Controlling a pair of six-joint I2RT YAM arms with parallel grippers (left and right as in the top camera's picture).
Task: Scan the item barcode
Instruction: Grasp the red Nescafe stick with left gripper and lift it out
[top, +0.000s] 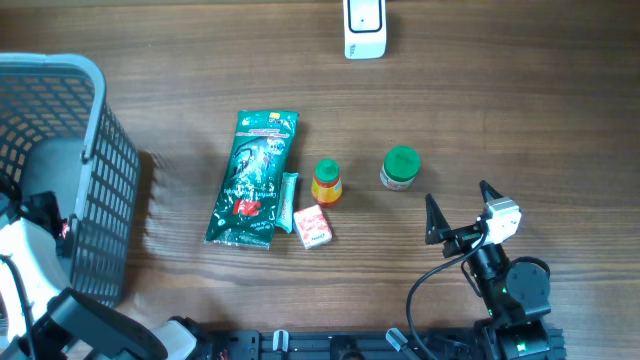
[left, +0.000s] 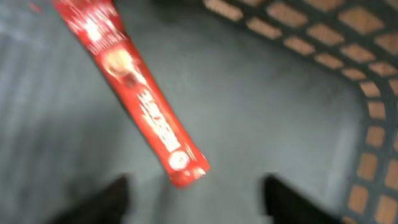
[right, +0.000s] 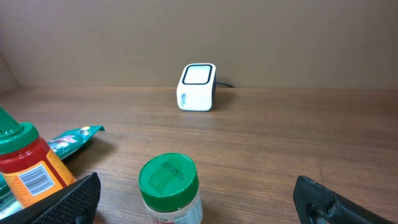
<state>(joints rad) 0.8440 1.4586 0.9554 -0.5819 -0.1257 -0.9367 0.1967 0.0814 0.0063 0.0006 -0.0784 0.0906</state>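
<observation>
Plainly, your left gripper (left: 198, 202) hung inside the basket (left: 298, 37) with its fingers apart and nothing between them. The red stick packet (left: 143, 99) showed just beyond the tips, over the grey floor, too blurred for me to tell whether it lay there or was in the air. Your right gripper (top: 458, 195) stood wide apart and empty at the near right of the table (top: 520, 90). It was aimed at the green-lidded jar (top: 400, 168), with the scanner (top: 364, 25) well beyond at the far edge.

I judged the step in hand to be letting the packet go into the basket. To do it well, you needed to hold the fingers spread, lift straight up, and clear the mesh wall before swinging out over the rim.

As for room, the basket's tall right wall stood between your left arm and the goods, so up and over looked like the only way out. Your right arm had the easier path, since bare wood lay between the jar and the scanner, and to the jar's right. Left of the jar, the orange bottle (top: 327, 182), small box (top: 312, 226), teal stick (top: 288, 200) and green packet (top: 253, 180) crowded together. The bottle stood upright and would likely tip if brushed.
</observation>
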